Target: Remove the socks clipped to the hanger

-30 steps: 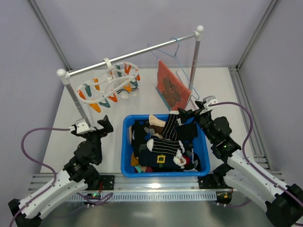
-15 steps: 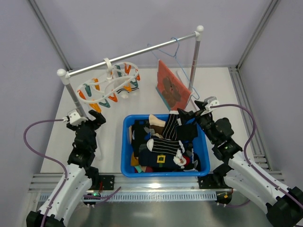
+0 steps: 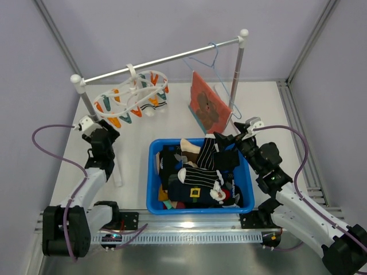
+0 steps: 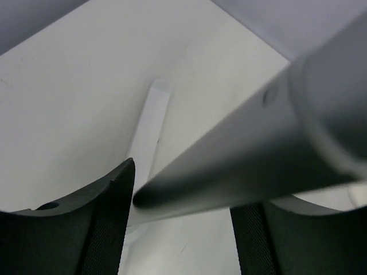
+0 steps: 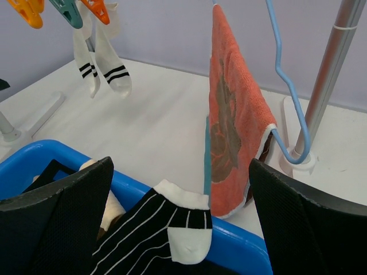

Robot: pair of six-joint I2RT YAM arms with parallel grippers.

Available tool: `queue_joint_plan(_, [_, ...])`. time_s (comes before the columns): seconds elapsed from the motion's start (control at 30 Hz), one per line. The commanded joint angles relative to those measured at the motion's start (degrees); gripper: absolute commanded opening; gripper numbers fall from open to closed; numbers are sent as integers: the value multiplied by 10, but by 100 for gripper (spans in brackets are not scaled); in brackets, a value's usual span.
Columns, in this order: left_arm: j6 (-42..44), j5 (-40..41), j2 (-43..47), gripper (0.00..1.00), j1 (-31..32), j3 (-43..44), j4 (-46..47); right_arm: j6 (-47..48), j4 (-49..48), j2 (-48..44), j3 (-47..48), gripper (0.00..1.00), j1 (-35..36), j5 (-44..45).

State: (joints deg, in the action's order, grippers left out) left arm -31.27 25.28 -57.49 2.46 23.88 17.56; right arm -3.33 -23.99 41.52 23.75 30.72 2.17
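The white ring hanger (image 3: 133, 91) with orange and teal pegs (image 5: 66, 8) hangs from the rail (image 3: 172, 59). Two white socks (image 3: 150, 112) with black stripes (image 5: 112, 69) dangle from its pegs. My left gripper (image 3: 103, 134) is at the rack's left post, well left of the socks. In the left wrist view the grey post (image 4: 241, 154) runs between its fingers, and the left gripper (image 4: 183, 195) is open, its jaws apart on either side. My right gripper (image 3: 229, 137) (image 5: 180, 163) hovers open and holds nothing over the blue basket's far right corner.
A blue basket (image 3: 150, 183) full of mixed socks sits between the arms. An orange bear-print cloth (image 3: 207, 106) (image 5: 235, 120) hangs on a pale-blue wire hanger (image 3: 209, 63) by the right post (image 5: 332, 69). The rack's white foot (image 4: 150, 132) lies on the table.
My left arm swung left and back until its jaws straddle the left post, and they have narrowed. The rack shifted slightly and the hanger swung. The right arm stayed put.
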Motion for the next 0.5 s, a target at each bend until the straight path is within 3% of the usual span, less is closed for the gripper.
queue_joint_plan(0.0, [8, -4, -46, 61, -14, 62, 49, -2, -36, 3, -1, 100, -1, -4])
queue_joint_plan(0.27, [-6, -49, -211, 12, -69, 201, 42, -3, -38, 7, -2, 100, -1, -5])
queue_joint_plan(0.33, [-6, -49, -247, 8, -72, 237, 47, -2, -40, 14, -1, 100, -2, -7])
queue_joint_plan(0.47, [8, -49, -309, 8, -73, 306, 48, 1, -45, 35, 5, 100, -1, -10])
